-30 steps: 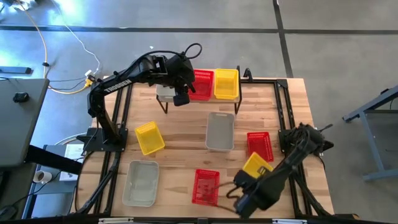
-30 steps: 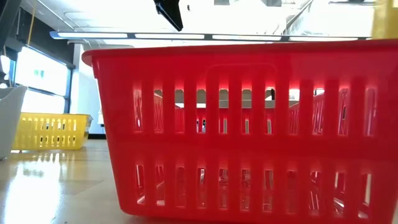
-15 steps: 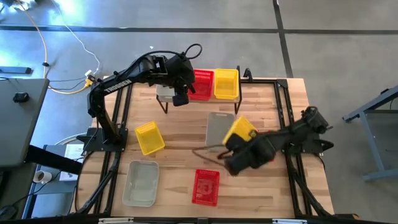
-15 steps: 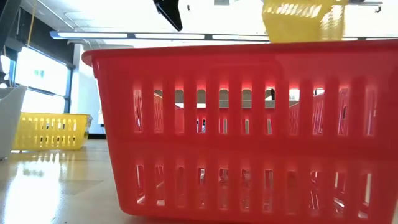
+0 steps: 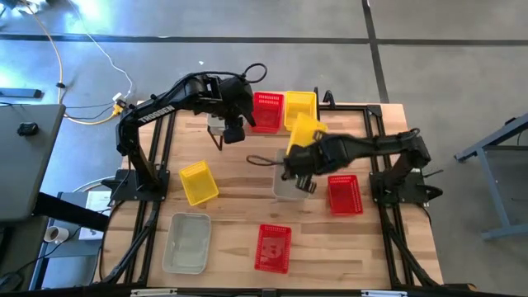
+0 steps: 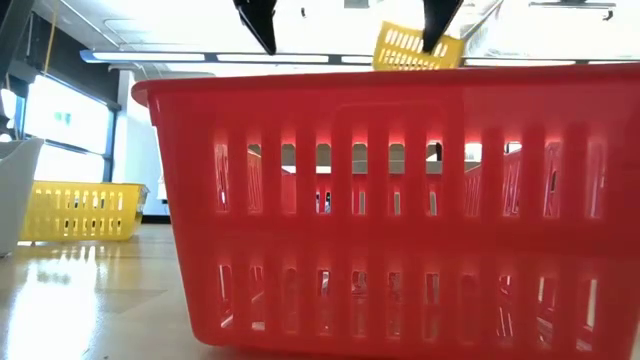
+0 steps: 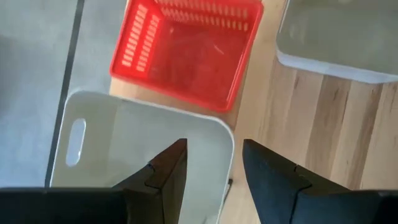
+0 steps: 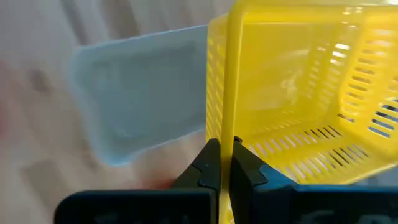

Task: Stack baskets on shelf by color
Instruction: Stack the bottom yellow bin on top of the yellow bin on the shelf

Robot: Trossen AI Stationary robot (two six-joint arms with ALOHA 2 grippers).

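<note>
The shelf (image 5: 219, 140) stands at the table's far middle and bears a grey basket (image 7: 143, 149), a red basket (image 5: 266, 111) and a yellow basket (image 5: 300, 106) side by side. My left gripper (image 7: 211, 165) hovers open above the grey basket on the shelf. My right gripper (image 5: 299, 150) is shut on a second yellow basket (image 5: 307, 130) and holds it in the air just near of the shelf. That basket also shows at the top of the low view (image 6: 415, 48). My right gripper pinches the yellow basket's rim (image 8: 231, 118) on one wall, one finger inside the basket and one outside. The basket is lifted clear of the table and tilted, above a grey basket (image 8: 143, 118) that lies on the table.
On the table lie a yellow basket (image 5: 197, 181) at the left, a grey basket (image 5: 187, 242) near left, a red basket (image 5: 273, 247) near middle, a red basket (image 5: 344, 194) at the right, and a grey basket (image 5: 289, 183) in the middle, under my right arm.
My right gripper has risen from the table's near right and carried the yellow basket toward the far edge and leftward, up to the shelf. The basket has been lifted clear of the table and now hangs tilted above the middle grey basket.
</note>
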